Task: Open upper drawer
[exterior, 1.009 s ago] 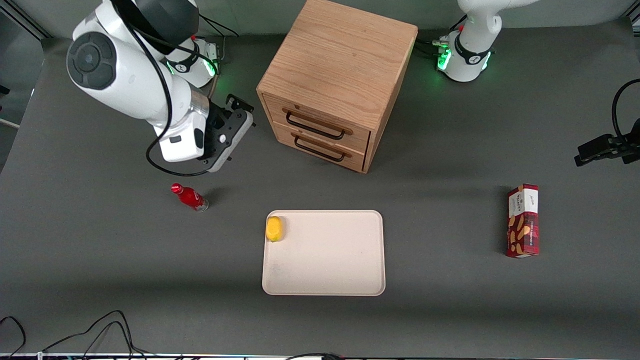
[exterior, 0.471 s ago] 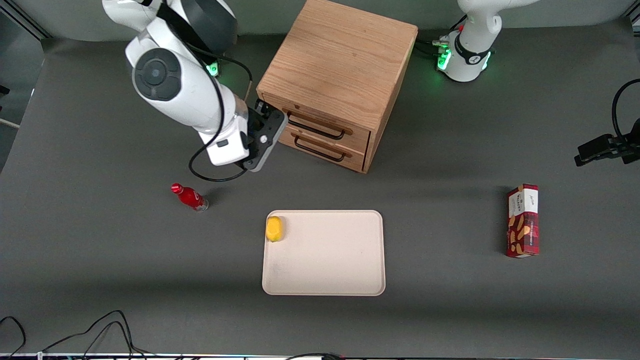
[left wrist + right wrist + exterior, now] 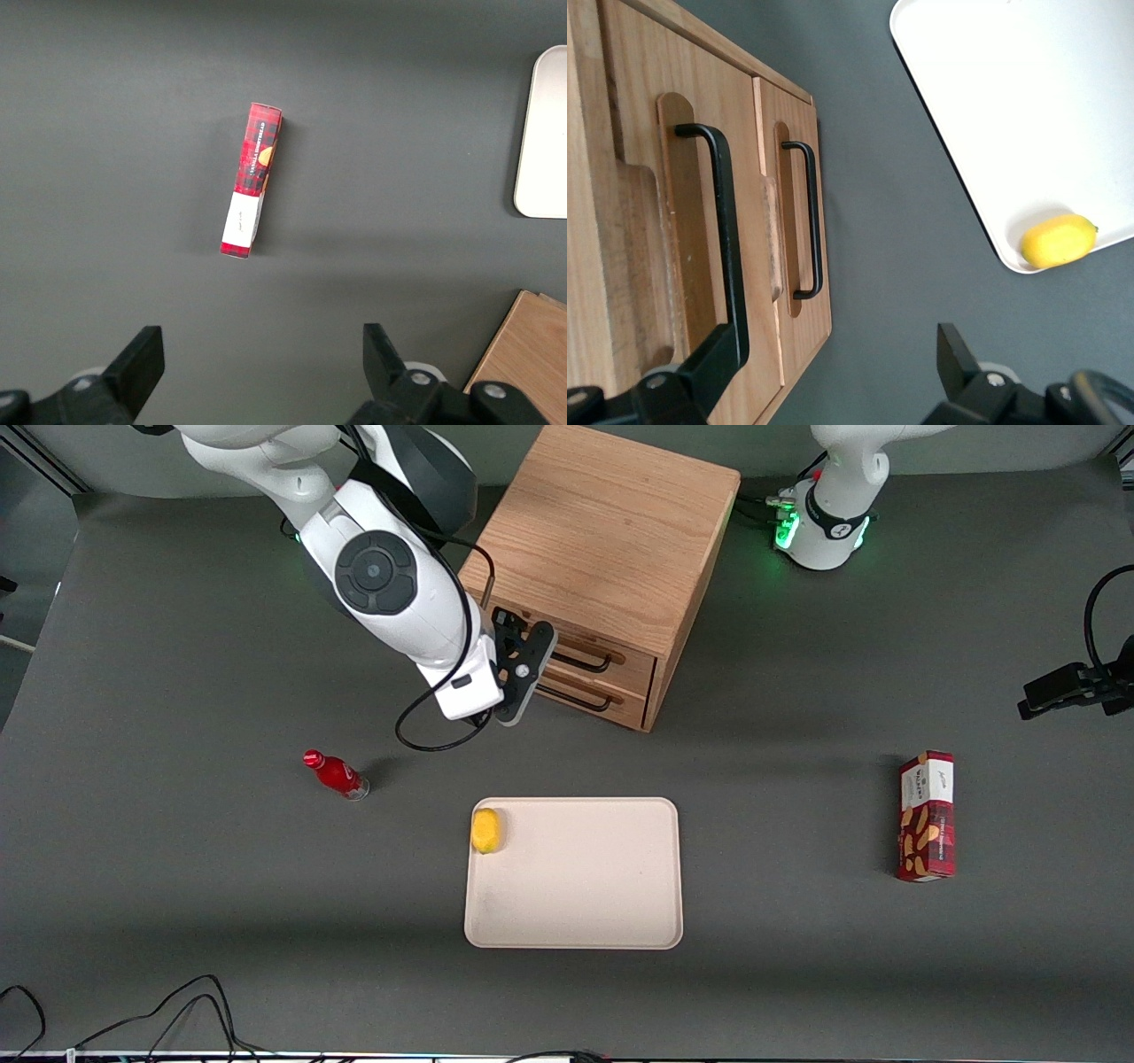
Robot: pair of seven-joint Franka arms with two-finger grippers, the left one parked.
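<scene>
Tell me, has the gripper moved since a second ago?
Yes. The gripper has swung from open table near the red bottle toward the cabinet, now in front of the upper drawer, fingers open.

Lemon [image 3: 485, 831] on tray [image 3: 585, 903]; bottle [image 3: 337, 774]; box [image 3: 927, 816].

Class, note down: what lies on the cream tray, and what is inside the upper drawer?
On the tray lies only a lemon. The upper drawer is shut, its inside hidden. The gripper, fingers open, hovers before its handle.
</scene>
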